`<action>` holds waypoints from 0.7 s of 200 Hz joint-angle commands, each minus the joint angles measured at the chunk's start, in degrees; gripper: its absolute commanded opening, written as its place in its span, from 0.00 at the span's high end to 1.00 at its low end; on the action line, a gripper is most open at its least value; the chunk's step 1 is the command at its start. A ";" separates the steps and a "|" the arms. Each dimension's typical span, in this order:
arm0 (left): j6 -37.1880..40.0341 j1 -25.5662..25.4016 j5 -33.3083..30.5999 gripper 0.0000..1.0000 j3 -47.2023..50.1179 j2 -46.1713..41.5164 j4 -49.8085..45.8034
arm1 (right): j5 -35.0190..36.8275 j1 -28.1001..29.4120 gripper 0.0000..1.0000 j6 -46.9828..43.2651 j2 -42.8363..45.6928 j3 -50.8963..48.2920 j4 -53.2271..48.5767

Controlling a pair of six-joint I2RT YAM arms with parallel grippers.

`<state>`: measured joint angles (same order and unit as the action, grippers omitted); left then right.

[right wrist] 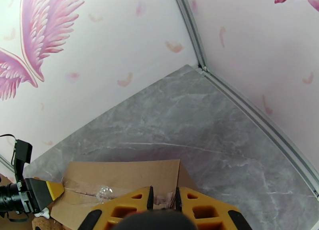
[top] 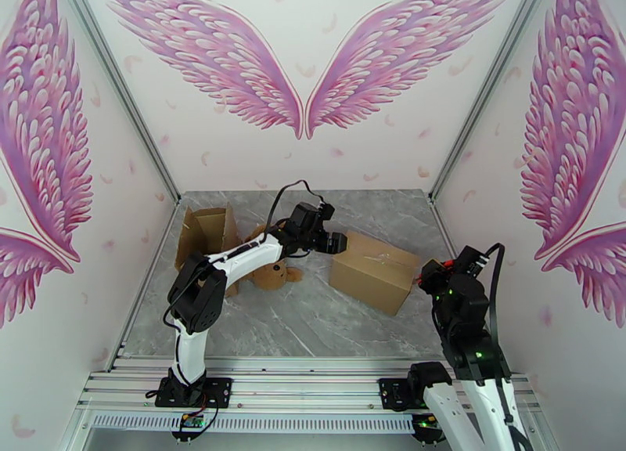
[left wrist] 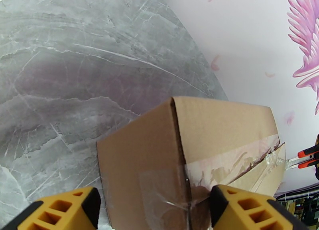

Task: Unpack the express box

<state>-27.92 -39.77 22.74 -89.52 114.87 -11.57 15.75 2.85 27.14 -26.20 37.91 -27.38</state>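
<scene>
Two cardboard boxes sit on the grey table, and we take them from left to right. At about ten o'clock the opened box stands with its flaps up. Just beside it, toward nine o'clock, lies a brown plush toy, partly hidden under the left arm. We judge that part of the job to be done. The left gripper reaches toward three o'clock, and its yellow fingers stand wide apart, straddling the near corner of the express box without clamping it. That box rests at about three o'clock on the table, flaps down. Its clear tape looks ragged, with a dark tear along the top seam, so the cut seems made or nearly made. At the box's far end an orange-and-black cutter points its blade at the seam. The right gripper sits at that end with its jaws pinched almost together, so we judge it is clamped on the cutter, though its own camera does not show the handle. Left to do, as we read it: part the flaps and lift out whatever is inside.
</scene>
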 commanded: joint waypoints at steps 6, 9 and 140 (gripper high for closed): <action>0.57 0.57 -5.24 0.24 3.07 1.28 -5.05 | -1.60 -0.71 1.00 -0.43 2.43 -1.55 6.73; 0.52 0.57 -5.32 0.24 3.11 1.24 -5.04 | -1.60 -0.78 1.00 -0.13 2.70 -1.79 6.88; -0.46 0.40 -7.04 0.25 4.97 -1.12 -6.31 | 8.19 -1.64 1.00 -3.73 10.19 -2.22 -1.10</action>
<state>-28.38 -39.79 21.19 -87.26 113.45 -10.61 20.01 1.50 27.07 -14.63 33.19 -23.81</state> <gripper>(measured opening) 0.750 0.207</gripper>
